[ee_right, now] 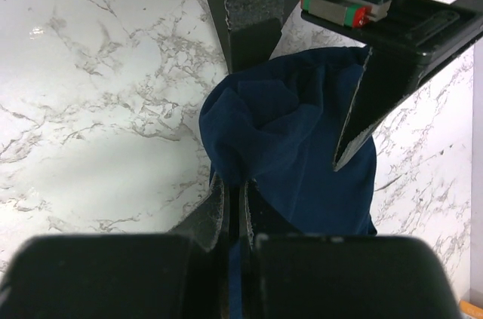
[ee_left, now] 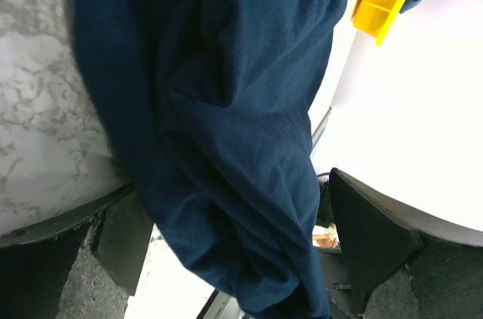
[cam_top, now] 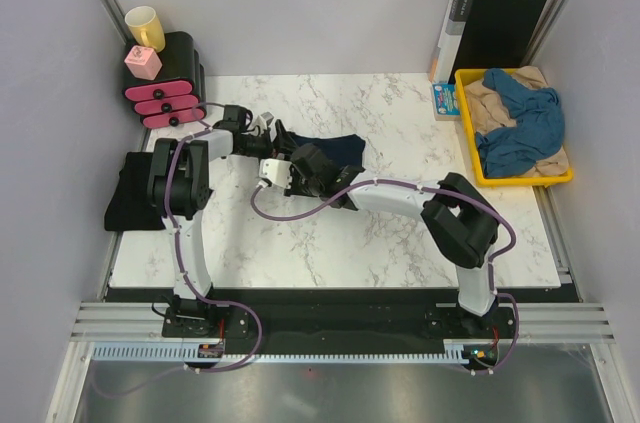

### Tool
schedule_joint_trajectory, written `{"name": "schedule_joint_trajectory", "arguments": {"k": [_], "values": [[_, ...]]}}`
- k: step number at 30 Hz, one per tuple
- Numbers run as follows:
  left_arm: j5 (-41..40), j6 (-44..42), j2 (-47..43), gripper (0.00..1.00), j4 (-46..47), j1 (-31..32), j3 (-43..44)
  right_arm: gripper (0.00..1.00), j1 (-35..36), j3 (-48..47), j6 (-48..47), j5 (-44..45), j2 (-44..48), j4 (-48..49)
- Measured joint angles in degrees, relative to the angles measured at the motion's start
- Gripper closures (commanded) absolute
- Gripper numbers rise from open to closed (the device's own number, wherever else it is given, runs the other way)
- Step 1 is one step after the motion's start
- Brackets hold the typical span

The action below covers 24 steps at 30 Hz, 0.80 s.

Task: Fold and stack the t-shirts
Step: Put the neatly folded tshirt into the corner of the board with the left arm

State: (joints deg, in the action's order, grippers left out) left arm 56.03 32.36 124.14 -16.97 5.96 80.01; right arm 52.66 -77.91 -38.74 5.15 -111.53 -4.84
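The dark navy t-shirt (cam_top: 338, 148) lies bunched on the marble table (cam_top: 400, 243), left of centre. My right gripper (ee_right: 235, 192) is shut on a fold of it (ee_right: 302, 161), pinching the cloth between its fingertips. My left gripper (ee_left: 245, 251) is open. Its two fingers (ee_left: 121, 240) straddle the same navy cloth (ee_left: 219, 123), which hangs between them. In the top view the left gripper (cam_top: 268, 129) and right gripper (cam_top: 298, 159) meet at the shirt's left end. Medium-blue (cam_top: 525, 128) and beige (cam_top: 487, 103) t-shirts fill the yellow tray (cam_top: 467, 133). A black folded shirt (cam_top: 130, 198) lies at the table's left edge.
A black orange-edged folder (cam_top: 495, 28) stands at the back right behind the tray. A black and pink drawer unit (cam_top: 165, 83) with a yellow mug (cam_top: 145, 27) and a pink block sits at the back left. Grey walls enclose the sides and back.
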Motion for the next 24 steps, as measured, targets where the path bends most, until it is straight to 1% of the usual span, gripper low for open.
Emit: {"name": "schedule_joint_trajectory", "arguments": {"k": [2,4,5,7,8,9,10,11,12,13,14,15,16,17,19,24], "values": [[0.0,0.0,0.0,0.03,0.0,0.3,0.2,1.00,0.1,-0.3,0.0,-0.2,-0.2,0.0],[0.0,0.1,0.3,0.11,0.0,0.7,0.7,1.00,0.2,-0.3,0.1,-0.2,-0.3,0.0],[0.0,0.2,0.6,0.19,0.1,0.9,0.9,1.00,0.2,-0.3,0.1,-0.2,-0.3,0.0],[0.0,0.4,1.1,0.38,0.3,1.2,1.4,1.00,0.2,-0.3,0.1,-0.2,-0.3,0.0],[0.0,0.6,1.3,0.66,0.5,1.3,1.4,1.00,0.3,-0.3,0.1,-0.2,-0.3,0.0],[0.0,0.8,1.5,0.98,0.7,1.3,1.4,1.00,0.3,-0.3,0.1,-0.2,-0.3,0.0],[0.0,1.4,1.7,0.98,0.9,1.3,1.5,1.00,0.4,-0.3,0.1,-0.2,-0.3,0.0],[0.1,1.7,1.9,0.98,1.2,1.3,1.5,0.98,0.5,-0.3,0.1,-0.2,-0.3,0.0],[0.3,1.7,1.9,0.98,1.3,1.4,1.5,0.91,0.5,-0.3,0.1,-0.2,-0.3,0.0],[0.5,1.8,1.9,0.98,1.3,1.4,1.5,0.78,0.5,-0.3,0.1,-0.2,-0.3,0.0],[0.5,1.9,1.9,0.98,1.5,1.4,1.5,0.53,0.5,-0.3,0.2,-0.2,-0.3,0.0],[0.6,1.9,1.9,0.98,1.6,1.5,1.5,0.42,0.5,-0.3,0.3,-0.1,-0.3,0.0],[0.5,1.9,1.9,0.98,1.7,1.5,1.5,0.28,0.5,-0.3,0.6,-0.2,-0.3,0.0],[0.5,1.9,1.9,0.98,1.8,1.6,1.5,0.11,0.6,-0.3,0.5,-0.2,-0.3,0.0],[0.5,1.9,1.9,0.98,2.0,1.6,1.5,0.08,0.9,-0.3,0.6,-0.2,-0.3,0.2],[0.3,1.8,1.9,0.98,2.0,1.6,1.5,0.07,1.4,-0.3,0.5,0.0,-0.1,0.1]]}}
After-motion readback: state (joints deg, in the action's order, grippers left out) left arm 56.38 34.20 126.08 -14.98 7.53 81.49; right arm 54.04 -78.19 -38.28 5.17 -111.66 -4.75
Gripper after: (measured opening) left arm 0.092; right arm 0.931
